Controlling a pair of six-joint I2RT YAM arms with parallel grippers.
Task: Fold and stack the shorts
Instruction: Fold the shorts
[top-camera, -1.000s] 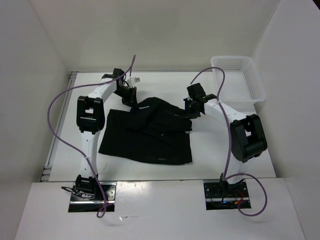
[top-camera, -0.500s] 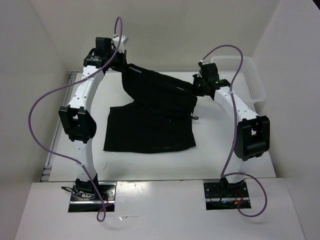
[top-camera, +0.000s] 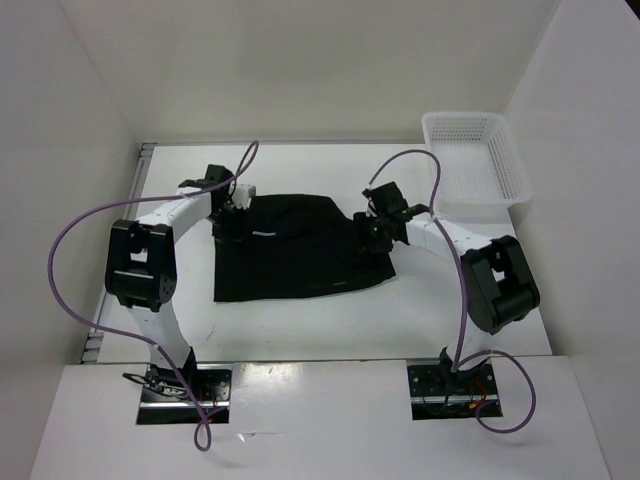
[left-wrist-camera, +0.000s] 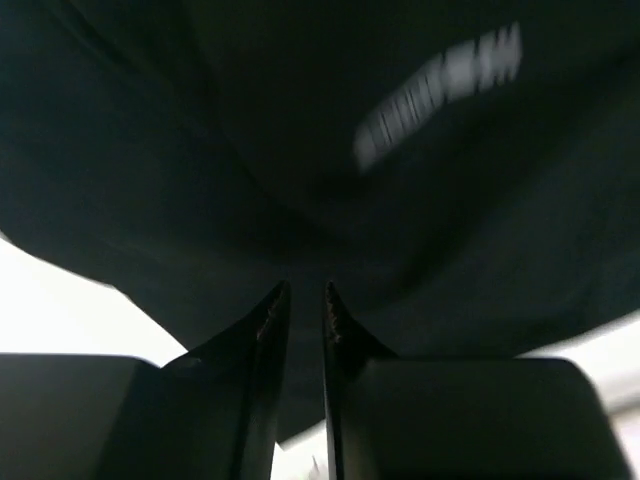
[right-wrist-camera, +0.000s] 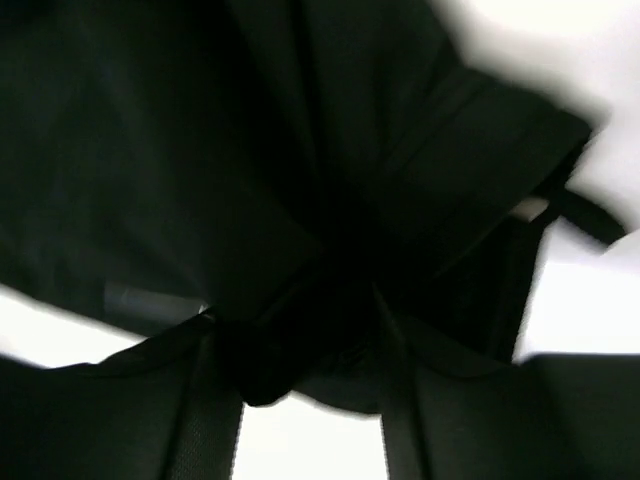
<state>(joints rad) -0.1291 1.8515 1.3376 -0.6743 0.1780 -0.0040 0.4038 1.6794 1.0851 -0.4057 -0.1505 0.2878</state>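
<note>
The black shorts (top-camera: 300, 245) lie spread on the white table between my two arms, upper edge at the back. My left gripper (top-camera: 232, 213) is at their left side and my right gripper (top-camera: 372, 228) at their right side. In the left wrist view the jaws (left-wrist-camera: 303, 290) stand almost together with nothing pinched between them, and a blurred white label (left-wrist-camera: 440, 95) shows on the cloth beyond. In the right wrist view the gripper (right-wrist-camera: 295, 310) is opening around a thick bunch of the shorts (right-wrist-camera: 300, 200) between its fingers.
A white plastic mesh basket (top-camera: 478, 160) stands at the back right corner of the table. White walls enclose the table at the back and on both sides. Purple cables loop over both arms.
Half a second ago both grippers held the shorts raised and stretched at the back. Now both arms have come down and forward, and the shorts lie flat on the table.
</note>
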